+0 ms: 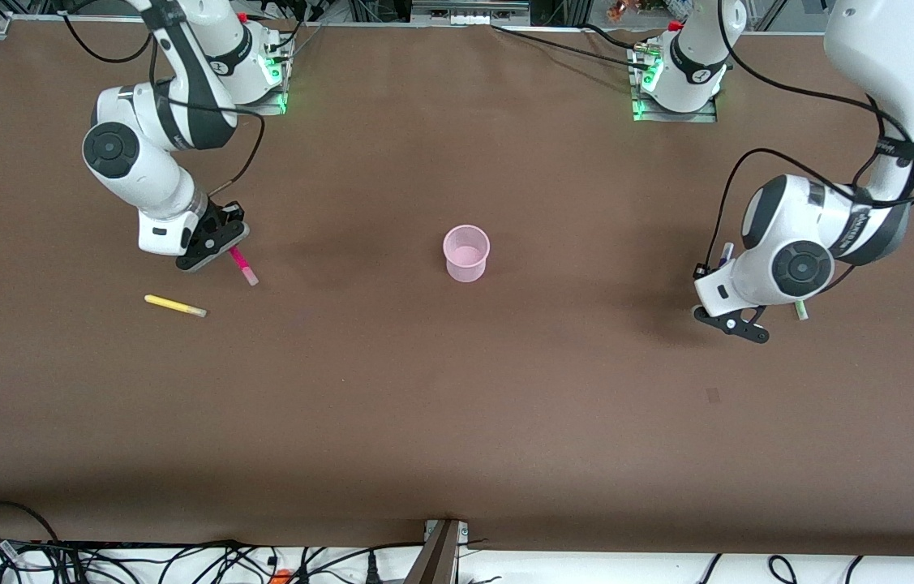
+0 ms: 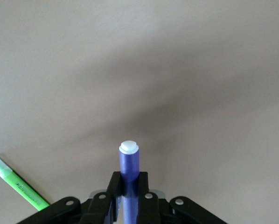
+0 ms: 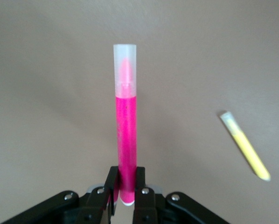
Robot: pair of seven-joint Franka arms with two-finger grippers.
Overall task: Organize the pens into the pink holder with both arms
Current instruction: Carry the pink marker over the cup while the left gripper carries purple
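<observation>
The pink pen (image 3: 125,126) is clamped betw. the fingers (image 3: 112,186) of the right gripper (image 3: 125,191). It is pinched near its butt end, w/ most of the barrel and the pale translucent cap sticking out past the tips. In the front view the pink pen (image 1: 243,267) is seen slanting down from the right gripper (image 1: 217,243), held above the table (image 1: 457,422) toward the right arm's end, cap end lowest.

The yellow pen (image 1: 174,306) is left lying flat on the table, near the right gripper and nearer the front camera than it; it is not touched. It is also seen off to one side in the right wrist view (image 3: 245,146).

The purple pen (image 2: 129,172) is gripped by the left gripper (image 2: 128,196), fingers (image 2: 114,189) closed tight on the barrel near the white end cap, which points out past the tips. In the front view the left gripper (image 1: 736,320) is over the table at the left arm's end; only a bit of the purple pen (image 1: 726,254) is seen there.

The green pen (image 2: 18,186) is lying on the table just beside the left gripper, apart from the fingers; in the front view only its pale end (image 1: 801,309) is seen below the wrist.

The holder (image 1: 466,253) is standing upright mid-table, well apart from both grippers, w/ nothing seen inside.
</observation>
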